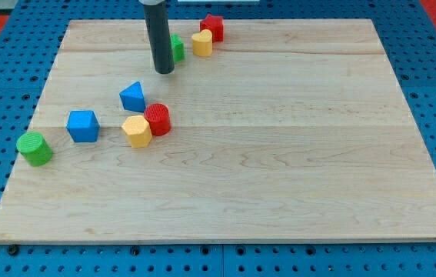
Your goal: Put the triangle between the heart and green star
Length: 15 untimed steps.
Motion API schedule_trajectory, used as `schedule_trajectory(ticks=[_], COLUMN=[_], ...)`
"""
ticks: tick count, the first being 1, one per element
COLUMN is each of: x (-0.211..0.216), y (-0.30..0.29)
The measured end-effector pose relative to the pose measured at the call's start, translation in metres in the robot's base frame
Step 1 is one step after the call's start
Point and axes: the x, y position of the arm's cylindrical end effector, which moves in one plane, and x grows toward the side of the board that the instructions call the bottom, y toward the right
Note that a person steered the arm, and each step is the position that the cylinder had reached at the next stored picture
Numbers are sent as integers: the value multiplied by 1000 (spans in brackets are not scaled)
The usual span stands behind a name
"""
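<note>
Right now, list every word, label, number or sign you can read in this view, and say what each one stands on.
None: no readable text shows anywhere in this view.
The wooden board is plain wood grain.
The blue pegboard around it shows only holes.
The blue triangle, yellow heart, green star and the other blocks are unmarked.
My tip, just left of the green star, is plain dark.

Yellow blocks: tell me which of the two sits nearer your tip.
The yellow heart near the view's top, beside the red block, is nearer my tip. The yellow hexagon lies farther down, touching the red cylinder.
</note>
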Motion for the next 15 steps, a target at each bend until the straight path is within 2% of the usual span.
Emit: schedule_trajectory(ticks=[1, 2, 4, 5, 6, 7, 8, 9, 10, 11, 12, 13, 14, 15], x=[43, 74, 120, 73, 60, 69, 102, 110, 61, 30, -11, -24, -24, 0], y=[-5, -35, -59, -109, -56, -38, -36, 20, 39, 60, 58, 55, 41, 2])
